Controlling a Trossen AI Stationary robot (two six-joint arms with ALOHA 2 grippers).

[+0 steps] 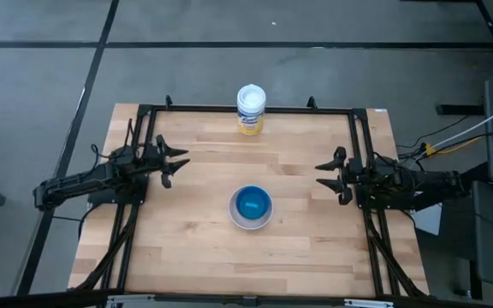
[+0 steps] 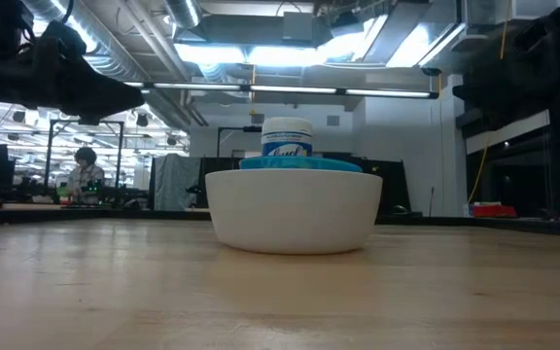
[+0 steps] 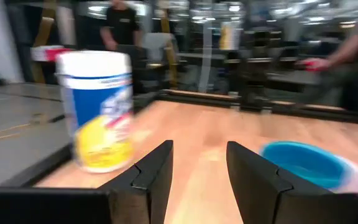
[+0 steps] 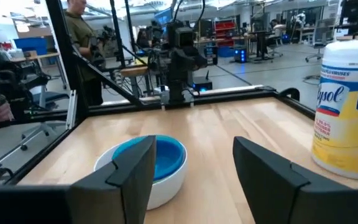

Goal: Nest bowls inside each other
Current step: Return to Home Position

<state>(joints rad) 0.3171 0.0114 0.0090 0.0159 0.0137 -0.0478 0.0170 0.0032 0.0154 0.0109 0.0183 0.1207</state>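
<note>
High view, teal bowl [image 1: 252,204] nested in white bowl [image 1: 252,226], left end effector [image 1: 176,165] and right end effector [image 1: 322,174] both released, well apart.

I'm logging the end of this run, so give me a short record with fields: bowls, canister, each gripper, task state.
Bowls: teal bowl sits inside white bowl, mid-table; anything under the teal one is hidden.
Canister: white canister with yellow label, upright at the table's far edge, apart from the bowls.
Left gripper: open, empty, over the table's left side.
Right gripper: open, empty, over the right side.
Task state: no loose bowl in view on the table.
</note>
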